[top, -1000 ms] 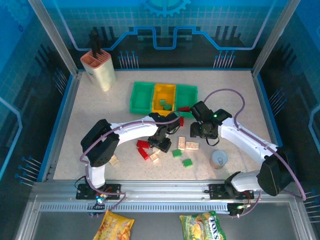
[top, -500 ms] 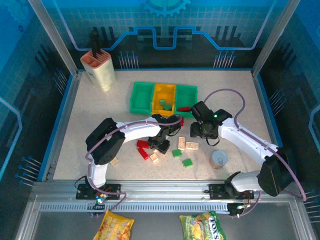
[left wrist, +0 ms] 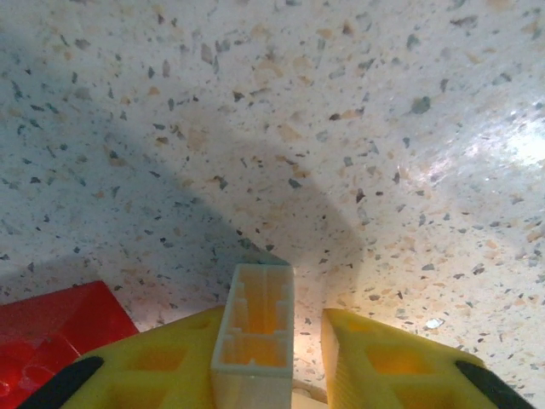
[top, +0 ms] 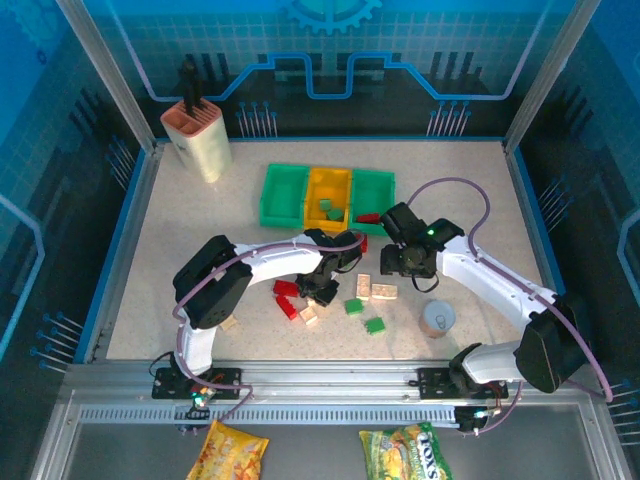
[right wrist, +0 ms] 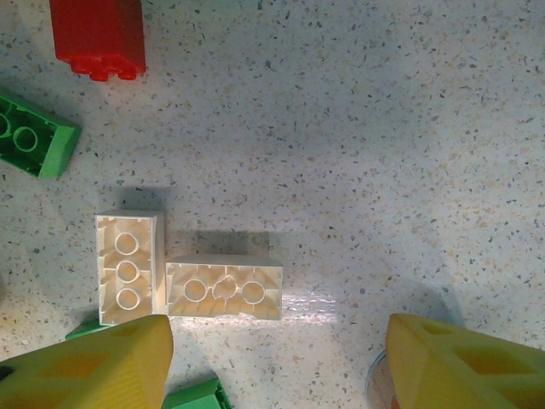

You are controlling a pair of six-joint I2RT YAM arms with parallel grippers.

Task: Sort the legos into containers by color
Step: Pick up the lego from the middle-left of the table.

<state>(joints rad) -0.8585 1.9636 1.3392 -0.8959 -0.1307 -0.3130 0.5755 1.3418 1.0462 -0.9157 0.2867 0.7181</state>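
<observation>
Speckled worktop (left wrist: 358, 128) lies bare beyond the left gripper (left wrist: 285, 362), closing on a cream brick (left wrist: 255, 341); right gripper (right wrist: 272, 358) jaws are spread above two cream bricks (right wrist: 223, 288).

In the left wrist view the bottom edge cuts off the cream brick (left wrist: 254, 341); beside it, the red brick (left wrist: 51, 328) runs off the left edge.

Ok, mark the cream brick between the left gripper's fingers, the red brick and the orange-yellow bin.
cream brick (left wrist: 255, 341), left wrist view, hollow underside.
red brick (right wrist: 96, 34), right wrist view, smooth side face.
orange-yellow bin (top: 312, 192), top external view, left inner wall.
</observation>
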